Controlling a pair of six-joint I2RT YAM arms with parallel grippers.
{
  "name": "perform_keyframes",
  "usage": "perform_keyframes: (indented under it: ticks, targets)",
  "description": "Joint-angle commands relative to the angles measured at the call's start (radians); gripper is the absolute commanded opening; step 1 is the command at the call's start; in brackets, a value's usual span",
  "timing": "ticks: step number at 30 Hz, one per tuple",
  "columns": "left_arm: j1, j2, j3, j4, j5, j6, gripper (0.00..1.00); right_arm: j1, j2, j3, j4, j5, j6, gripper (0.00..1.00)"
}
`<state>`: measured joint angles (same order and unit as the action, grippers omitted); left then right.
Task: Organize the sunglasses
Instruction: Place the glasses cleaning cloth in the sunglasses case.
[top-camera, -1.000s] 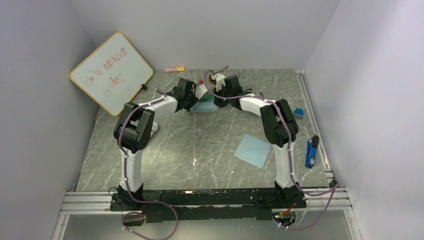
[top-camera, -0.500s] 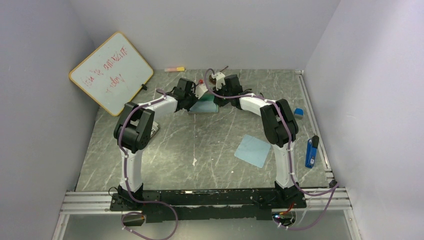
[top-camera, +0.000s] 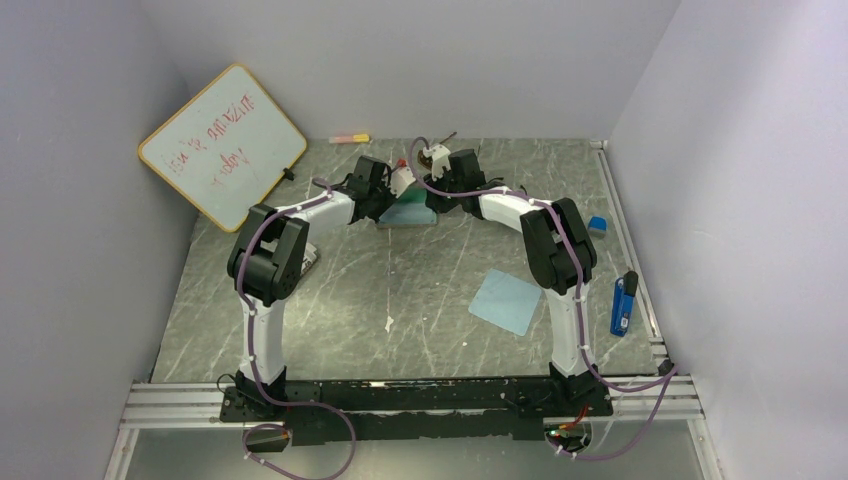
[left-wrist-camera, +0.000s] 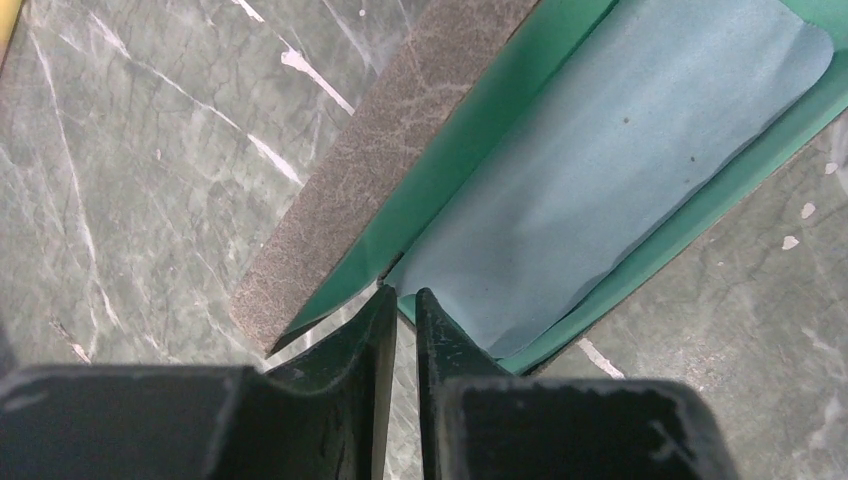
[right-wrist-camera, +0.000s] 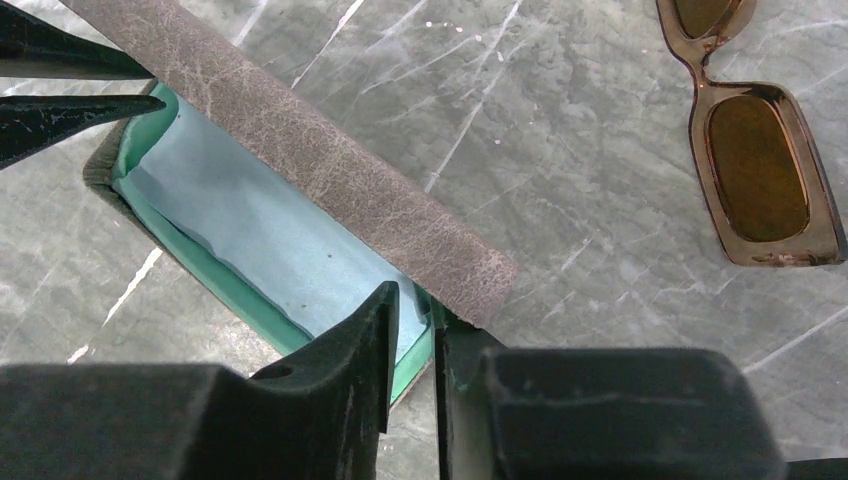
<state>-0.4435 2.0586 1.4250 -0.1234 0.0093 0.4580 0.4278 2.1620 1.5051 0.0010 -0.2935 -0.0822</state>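
Note:
The brown rectangular case (top-camera: 408, 211) lies open at the table's far middle, showing a green lining and a light blue cloth (left-wrist-camera: 600, 150). My left gripper (left-wrist-camera: 405, 295) is slightly open at one end of the case (left-wrist-camera: 380, 160). My right gripper (right-wrist-camera: 415, 300) is slightly open at the other end of the case (right-wrist-camera: 320, 160). The brown-framed sunglasses (right-wrist-camera: 760, 170) with amber lenses lie on the table beside the case, lenses up. The black sunglasses are not visible.
A whiteboard (top-camera: 222, 145) leans against the far left wall, with a pink-and-yellow marker (top-camera: 350, 138) behind the arms. A loose blue cloth (top-camera: 506, 300) lies at right centre. A blue tool (top-camera: 622, 303) and a small blue item (top-camera: 597, 224) sit by the right edge.
Both grippers stay at the ends of the case. The wrists have shifted only very slightly.

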Motion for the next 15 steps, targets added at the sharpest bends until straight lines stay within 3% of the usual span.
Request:
perform_keyframes:
  ticks: [1,15]
  targets:
    - [0.004,-0.012,0.005,0.023,-0.008,-0.003,0.19,-0.002,-0.031,0.014,0.020,-0.003,-0.004,0.24]
    - [0.003,-0.059,-0.019,0.013,-0.037,-0.011,0.28,-0.002,-0.081,-0.019,0.015,0.001,-0.002,0.32]
